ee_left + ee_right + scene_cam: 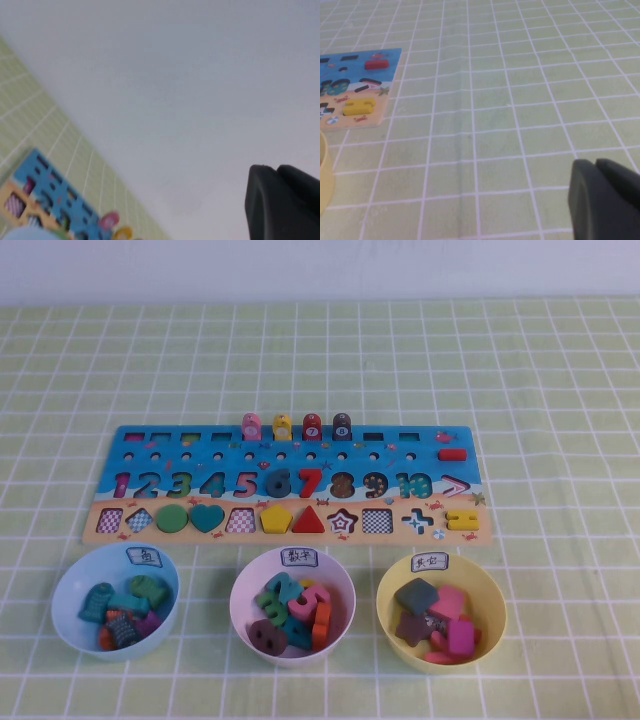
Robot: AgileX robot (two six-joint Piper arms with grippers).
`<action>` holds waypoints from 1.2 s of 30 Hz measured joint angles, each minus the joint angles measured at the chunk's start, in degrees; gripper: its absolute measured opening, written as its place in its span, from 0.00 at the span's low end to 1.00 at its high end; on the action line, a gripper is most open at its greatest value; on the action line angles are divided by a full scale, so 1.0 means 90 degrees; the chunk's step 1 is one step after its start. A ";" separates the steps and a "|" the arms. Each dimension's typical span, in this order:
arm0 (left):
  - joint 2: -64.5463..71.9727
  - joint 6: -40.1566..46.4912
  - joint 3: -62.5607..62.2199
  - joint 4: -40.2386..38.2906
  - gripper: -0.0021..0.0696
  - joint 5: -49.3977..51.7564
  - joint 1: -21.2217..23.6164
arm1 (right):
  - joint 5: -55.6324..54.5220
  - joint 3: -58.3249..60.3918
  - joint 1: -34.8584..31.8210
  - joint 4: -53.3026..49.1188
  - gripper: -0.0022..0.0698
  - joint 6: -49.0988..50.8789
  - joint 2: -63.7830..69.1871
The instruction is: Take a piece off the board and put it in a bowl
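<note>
Green disc point(171, 518): seated in board point(150, 445), yellow bowl point(497, 615) at 4 o'clock; untouched. Your left gripper point(282, 202): moving, empty; right gripper point(605, 200): parked, empty.

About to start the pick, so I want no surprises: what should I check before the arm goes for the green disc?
1. Green disc seated in its slot on the board, beside the teal heart: ok.
2. Nothing lying over the disc: ok.
3. Yellow bowl upright below the board's right end: ok.
4. Room in that bowl, which already holds several pieces: cannot tell.
5. Left end effector open: no.
6. Right end effector open: no; it is above bare tablecloth right of the board.
</note>
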 joint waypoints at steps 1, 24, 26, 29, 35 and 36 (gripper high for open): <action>0.0000 0.0016 0.0000 0.0034 0.02 0.0195 0.0000 | 0.0000 0.0000 0.0000 0.0000 0.01 0.0000 0.0000; 0.2916 0.4534 -0.4333 0.1351 0.02 0.5551 0.0000 | 0.0000 0.0000 0.0000 0.0000 0.01 0.0000 0.0000; 0.3223 0.4730 -0.4371 0.1454 0.02 0.5517 0.0000 | 0.0000 0.0000 0.0000 0.0000 0.01 0.0000 0.0000; 0.3776 0.4995 -0.4613 0.1739 0.02 0.6076 0.0000 | 0.0000 0.0000 0.0000 0.0000 0.01 0.0000 0.0000; 0.5533 0.4987 -0.5962 0.3062 0.02 0.8221 -0.0066 | 0.0000 0.0000 0.0000 0.0000 0.01 0.0000 0.0000; 0.5817 0.4867 -0.6245 0.3282 0.02 0.8466 -0.0141 | 0.0000 0.0000 0.0000 0.0000 0.01 0.0000 0.0000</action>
